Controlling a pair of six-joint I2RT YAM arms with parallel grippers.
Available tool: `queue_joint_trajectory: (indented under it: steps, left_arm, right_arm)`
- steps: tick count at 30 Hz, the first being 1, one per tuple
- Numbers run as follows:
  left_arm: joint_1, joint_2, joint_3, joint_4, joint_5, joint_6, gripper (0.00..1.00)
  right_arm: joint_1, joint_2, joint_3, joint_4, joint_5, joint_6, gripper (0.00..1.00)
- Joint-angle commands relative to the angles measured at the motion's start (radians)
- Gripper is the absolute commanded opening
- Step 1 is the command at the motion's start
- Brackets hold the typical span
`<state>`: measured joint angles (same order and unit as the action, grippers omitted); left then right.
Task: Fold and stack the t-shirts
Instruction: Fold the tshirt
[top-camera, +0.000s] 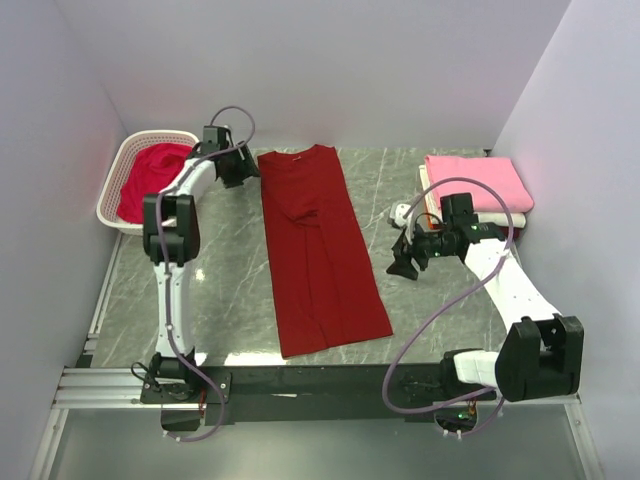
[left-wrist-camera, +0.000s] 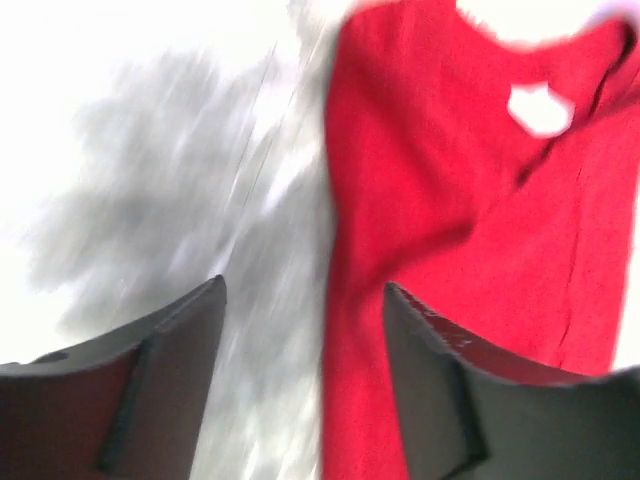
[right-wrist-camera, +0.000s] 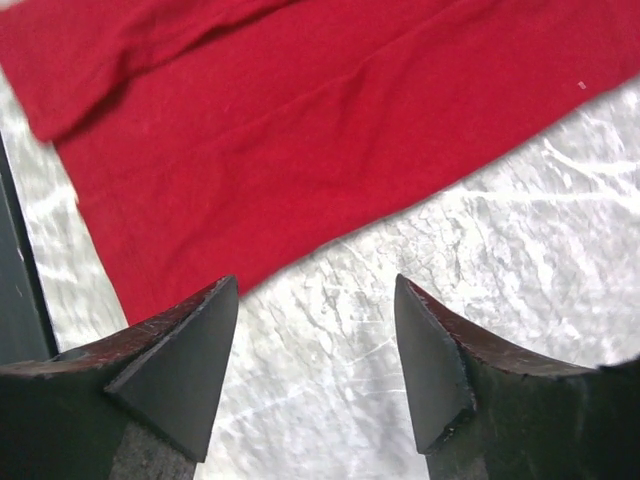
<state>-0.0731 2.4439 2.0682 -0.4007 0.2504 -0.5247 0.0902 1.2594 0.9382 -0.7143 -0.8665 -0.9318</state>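
A large dark red t-shirt (top-camera: 318, 250) lies folded lengthwise into a long strip on the marble table, collar at the far end. It also shows in the left wrist view (left-wrist-camera: 470, 250) and the right wrist view (right-wrist-camera: 300, 130). A crimson t-shirt (top-camera: 152, 178) is bunched in the basket. A folded pink t-shirt (top-camera: 478, 181) lies on a white one (top-camera: 517, 220) at the far right. My left gripper (top-camera: 243, 166) is open and empty beside the strip's far left corner. My right gripper (top-camera: 404, 258) is open and empty over bare marble, right of the strip.
A white lattice basket (top-camera: 113, 190) stands at the far left by the wall. A black rail (top-camera: 300, 385) runs along the table's near edge.
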Motion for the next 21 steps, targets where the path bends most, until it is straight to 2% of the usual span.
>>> queue_joint_trajectory:
  steps: [1, 2, 3, 4, 5, 6, 7, 9, 10, 12, 13, 15, 16, 17, 18, 19, 21]
  left_arm:
    - [-0.016, -0.359, -0.17, 0.069, -0.095, 0.252, 0.75]
    - [-0.024, -0.505, -0.222, 0.075, -0.123, 0.284, 0.78]
    - [-0.028, -0.585, -0.291, 0.13, -0.108, 0.31, 0.86]
    - [-0.03, -0.664, -0.448, 0.17, -0.052, 0.337, 0.94]
    - [-0.028, -0.812, -0.53, 0.207, 0.087, 0.336, 0.99]
    - [-0.024, -0.874, -0.602, 0.235, 0.186, 0.331, 1.0]
    - [-0.022, -0.929, -0.711, 0.249, 0.266, 0.328, 0.99]
    - [-0.022, -1.057, -0.798, 0.235, 0.451, 0.328, 1.0]
    - [-0.028, -1.094, -0.875, 0.22, 0.484, 0.347, 0.99]
    - [-0.137, -1.235, -0.963, 0.208, 0.419, 0.403, 0.99]
    - [-0.284, -1.281, -1.034, 0.192, 0.344, 0.481, 0.99]
    - [-0.44, -1.385, -1.1, 0.131, 0.242, 0.588, 0.98]
    - [-0.511, -1.411, -1.166, 0.114, 0.148, 0.644, 0.94]
    - [-0.628, -1.457, -1.197, 0.094, 0.113, 0.655, 0.93]
    - [-0.683, -1.479, -1.247, 0.089, 0.068, 0.644, 0.9]
    - [-0.789, -1.497, -1.26, 0.073, -0.013, 0.634, 0.88]
    - [-0.89, -1.49, -1.261, -0.001, -0.095, 0.589, 0.8]
  right_arm:
    - [0.041, -0.015, -0.012, -0.12, -0.042, -0.252, 0.72]
    - [0.055, -0.026, -0.05, -0.14, -0.029, -0.345, 0.73]
    - [0.08, -0.053, -0.077, -0.14, -0.02, -0.386, 0.77]
    - [0.135, -0.073, -0.108, -0.113, -0.006, -0.41, 0.84]
    - [0.175, -0.096, -0.178, -0.084, 0.042, -0.421, 0.85]
    - [0.218, -0.144, -0.211, -0.051, 0.076, -0.412, 0.85]
    - [0.311, -0.17, -0.245, 0.025, 0.121, -0.394, 0.86]
    - [0.376, -0.23, -0.315, 0.079, 0.194, -0.332, 0.86]
    - [0.4, -0.245, -0.328, 0.097, 0.201, -0.316, 0.86]
    - [0.418, -0.282, -0.334, 0.107, 0.189, -0.291, 0.85]
    - [0.418, -0.288, -0.328, 0.095, 0.196, -0.288, 0.85]
    - [0.414, -0.301, -0.303, 0.07, 0.211, -0.272, 0.85]
    - [0.413, -0.305, -0.296, 0.031, 0.219, -0.272, 0.85]
    - [0.405, -0.31, -0.282, 0.004, 0.212, -0.295, 0.85]
    - [0.386, -0.324, -0.28, -0.02, 0.178, -0.314, 0.85]
    - [0.37, -0.331, -0.279, -0.058, 0.161, -0.341, 0.84]
    - [0.324, -0.354, -0.274, -0.08, 0.143, -0.352, 0.85]
